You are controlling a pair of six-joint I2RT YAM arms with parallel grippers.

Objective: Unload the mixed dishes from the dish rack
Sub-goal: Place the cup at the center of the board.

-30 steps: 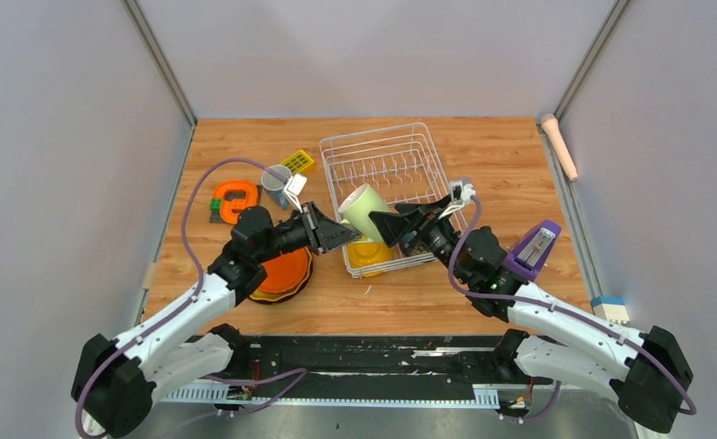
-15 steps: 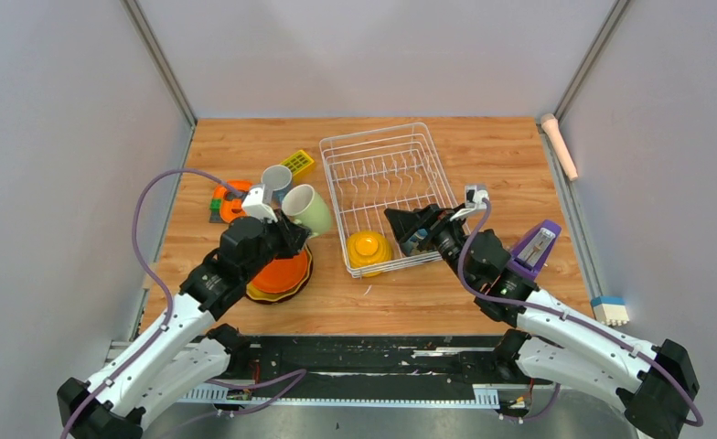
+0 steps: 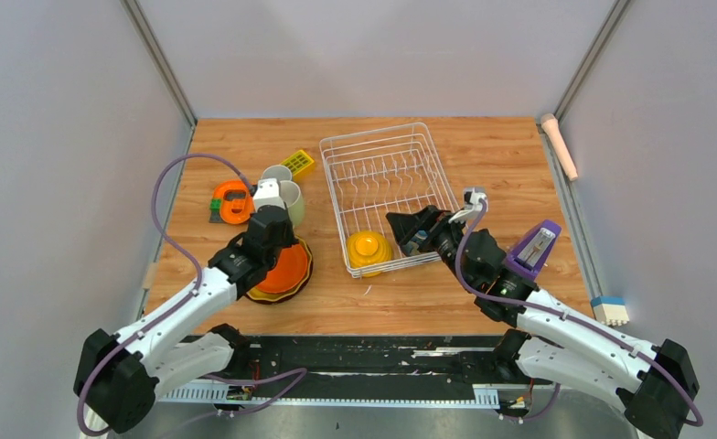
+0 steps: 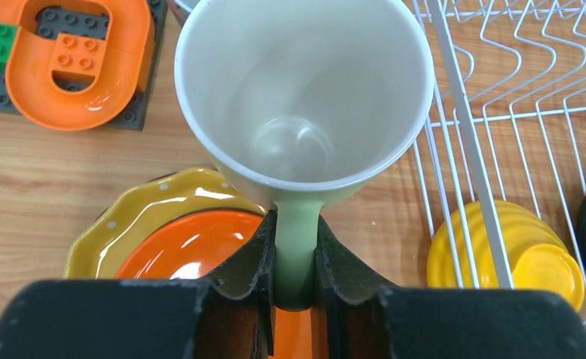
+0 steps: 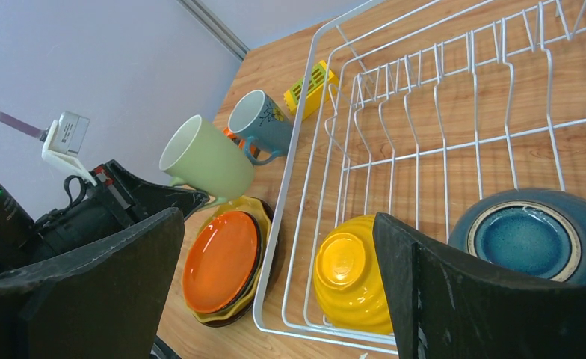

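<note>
left tool [image 4: 296,250]: closed on the handle of the green mug, with one finger [image 4: 256,258] pressed to each side of the handle.
green mug [image 4: 305,97]: outside the rack, on its left side. It is held by the handle, tilted and empty, with its mouth toward the left wrist camera. It lies just beside the blue mug and over the far edge of the plates. Whether its base touches the surface cannot be told.
right tool [image 5: 279,217]: fingers spread wide, nothing between them. It hangs over the near right part of the rack, above the dark bowl.
rack [image 3: 373,133]: white wire basket standing on the surface [image 3: 492,165]. It holds two bowls along its near side.
yellow bowl [image 5: 350,277]: upside down in the near left corner of the rack.
dark bowl [image 5: 525,235]: upside down with its foot ring up, in the rack, right of the yellow bowl. The right tool hides it in the top view.
plates [image 3: 282,272]: one stack on the surface, left of the rack. Orange is on top, yellow is under it, and dark brown is at the bottom.
blue mug [image 5: 264,123]: on the surface, left of the rack, beyond the green mug.
brick [image 3: 298,162]: yellow, on the surface near the far left corner of the rack.
gadget [image 3: 233,201]: orange, on the surface left of both mugs.
</note>
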